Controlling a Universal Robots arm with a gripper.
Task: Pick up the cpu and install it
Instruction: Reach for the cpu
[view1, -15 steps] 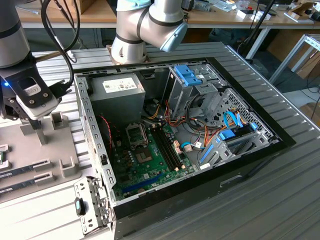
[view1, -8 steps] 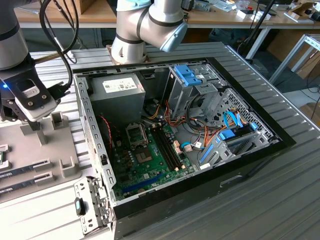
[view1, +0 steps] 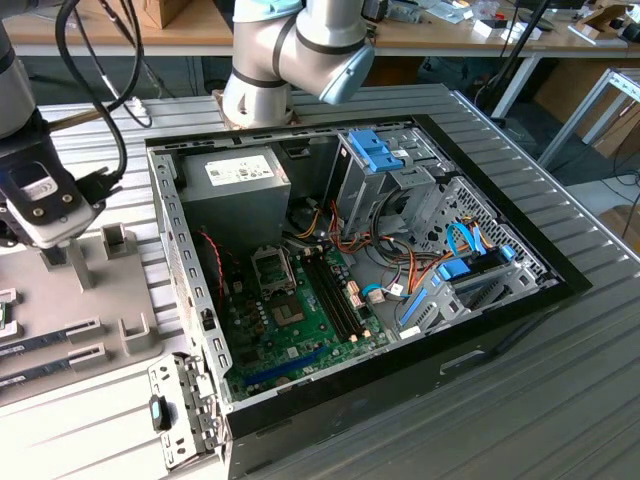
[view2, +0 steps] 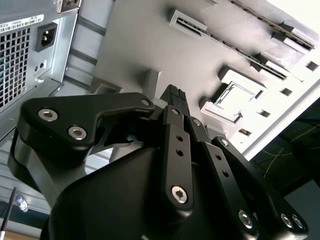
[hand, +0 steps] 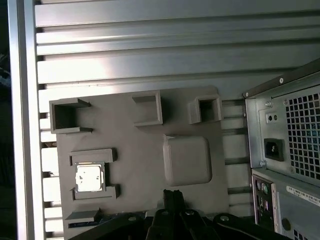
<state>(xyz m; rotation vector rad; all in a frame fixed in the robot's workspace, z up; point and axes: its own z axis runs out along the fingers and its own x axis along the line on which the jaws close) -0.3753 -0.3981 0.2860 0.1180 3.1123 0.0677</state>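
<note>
One gripper (hand: 172, 196), fingers pressed narrowly together on nothing, hangs over one grey tray (hand: 130, 150), at nine o'clock from one open computer case (view1: 380, 385) in the exterior view. One cpu (hand: 90, 177) lies in a tray pocket

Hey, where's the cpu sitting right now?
In the first wrist view the cpu lies flat in a bracketed pocket on the grey fixture plate, outside the computer case and apart from the gripper.
</note>
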